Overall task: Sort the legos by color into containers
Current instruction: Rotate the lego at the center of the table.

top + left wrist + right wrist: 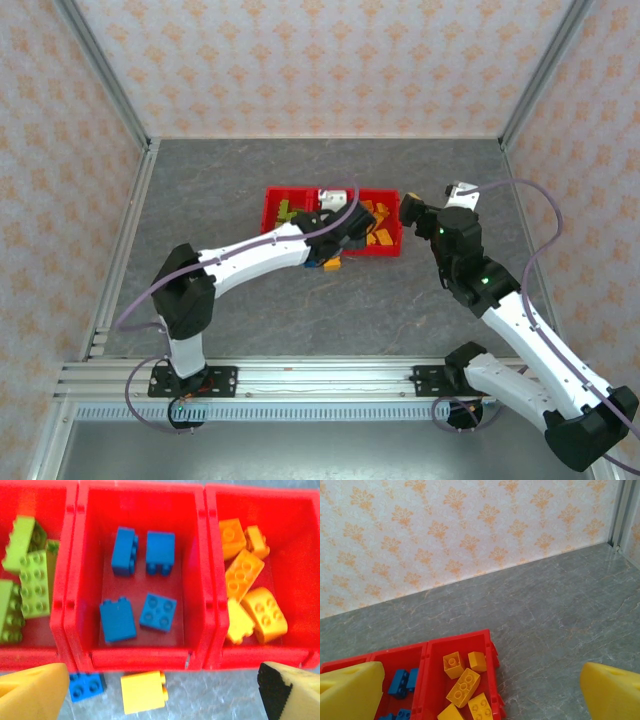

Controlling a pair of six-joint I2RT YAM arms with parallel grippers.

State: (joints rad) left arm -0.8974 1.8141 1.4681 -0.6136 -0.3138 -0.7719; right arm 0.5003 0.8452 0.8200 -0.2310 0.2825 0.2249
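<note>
Here, left claw (163, 696): spread, empty.
Loose legos: yellow brick (144, 692) and blue brick (86, 686) on the surface (215, 697), just before the bins (145, 658), between its fingers (30, 692).
Nearer claw: left; right claw (480, 692) spread, off right.

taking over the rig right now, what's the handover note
Left gripper: fingers open, empty, above the near side of the red plastic three-bin tray.
Right gripper: open, empty, by the tray's right end.
Done: lime green lego bricks in the left bin, four blue bricks in the middle, orange-yellow bricks in the right.
Remaining: one loose blue brick and one loose yellow brick on the grey table before the tray.
</note>
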